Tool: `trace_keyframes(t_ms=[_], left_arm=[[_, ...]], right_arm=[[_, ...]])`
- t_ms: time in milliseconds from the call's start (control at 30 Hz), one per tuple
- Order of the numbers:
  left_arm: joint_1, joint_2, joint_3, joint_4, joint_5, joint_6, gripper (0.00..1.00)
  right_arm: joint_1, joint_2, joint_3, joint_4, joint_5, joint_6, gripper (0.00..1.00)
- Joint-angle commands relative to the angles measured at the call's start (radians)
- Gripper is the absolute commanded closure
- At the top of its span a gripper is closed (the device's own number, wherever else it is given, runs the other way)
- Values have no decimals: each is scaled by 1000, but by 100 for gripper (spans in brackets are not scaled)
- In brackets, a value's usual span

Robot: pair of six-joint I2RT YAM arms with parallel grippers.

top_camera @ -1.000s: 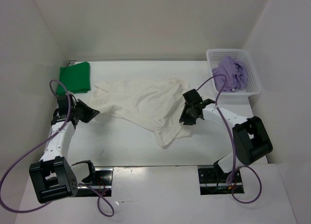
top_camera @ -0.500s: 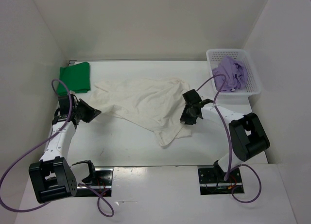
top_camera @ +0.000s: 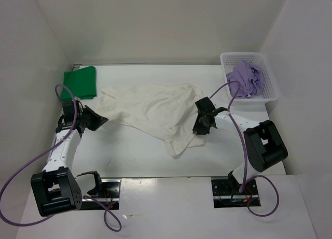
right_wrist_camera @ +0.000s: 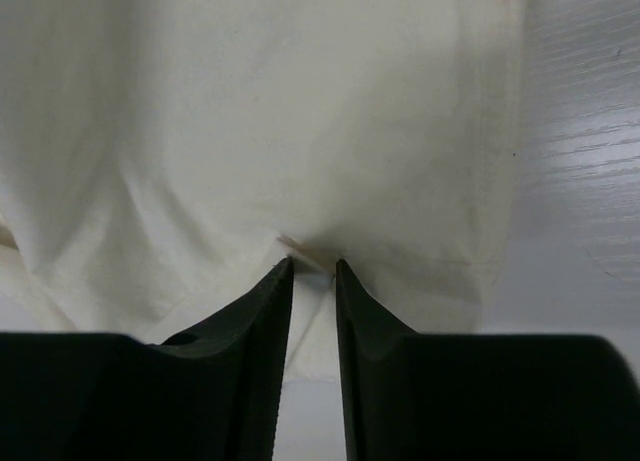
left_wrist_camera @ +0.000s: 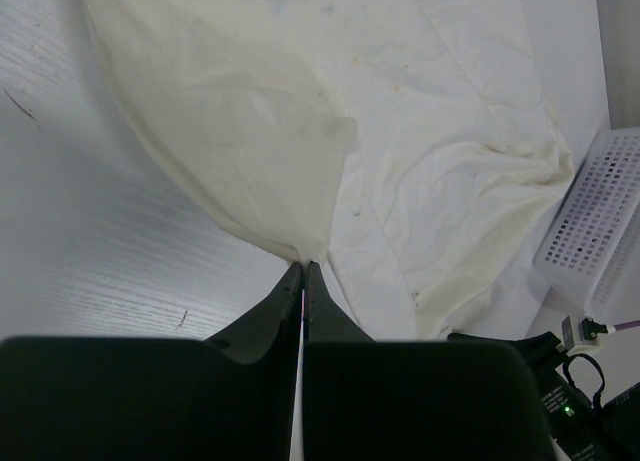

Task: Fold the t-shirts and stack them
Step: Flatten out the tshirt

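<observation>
The white t-shirt [top_camera: 150, 107] lies spread and rumpled across the middle of the table. My left gripper [top_camera: 97, 119] is at its left edge, shut on the white t-shirt [left_wrist_camera: 400, 131], which is drawn to a point at the gripper's tips [left_wrist_camera: 303, 266]. My right gripper [top_camera: 199, 128] presses down on the shirt's right part. Its jaws [right_wrist_camera: 312, 266] are a narrow gap apart, and a small pucker of the white t-shirt [right_wrist_camera: 300, 111] rises between the tips. The green t-shirt [top_camera: 80, 83] lies folded at the back left. The lavender t-shirt [top_camera: 248, 78] sits bunched in the basket.
The white perforated basket [top_camera: 246, 55] stands at the back right corner; its wall [left_wrist_camera: 590, 221] also shows in the left wrist view. White walls enclose the table on three sides. Purple cables loop from both arms.
The right gripper's jaws have narrowed a little over the cloth and the arm has shifted slightly left. The left gripper keeps its hold in nearly the same place.
</observation>
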Motion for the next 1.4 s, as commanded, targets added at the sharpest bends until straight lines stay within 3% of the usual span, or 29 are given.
trace_keyframes(t_ms=[0,133,433,667,767,1000,1100,1167,1267,1367], left_arm=[[-4,0,3,36,17,7,100],[-4,0,3,36,17,7,100],[-4,0,3,45,17,7,100],[-25,34,120,68,42,-13,100],[-38,46,221,68,30,-22,100],[5,74,663,13,98,-62,100],[67,86,839,13,172,-97,100],[81,86,929,-62,146,-75,100],[90,104,1054,-62,135,-102,100],[111,136,1097,-27,148,-134,100]], right_arm=[[-6,-1,-13,68,-42,-13,73],[-6,-10,-13,68,-54,-22,77],[-6,-73,8,56,-51,-22,100],[-6,-285,166,-103,-7,-22,100],[-6,-380,331,-219,35,-22,100],[-6,-440,859,-466,174,-68,100],[-6,-411,1160,-555,219,-106,100],[-6,-354,1294,-597,248,-141,100],[-6,-242,1680,-662,268,-186,100],[-6,-176,1788,-633,277,-229,100]])
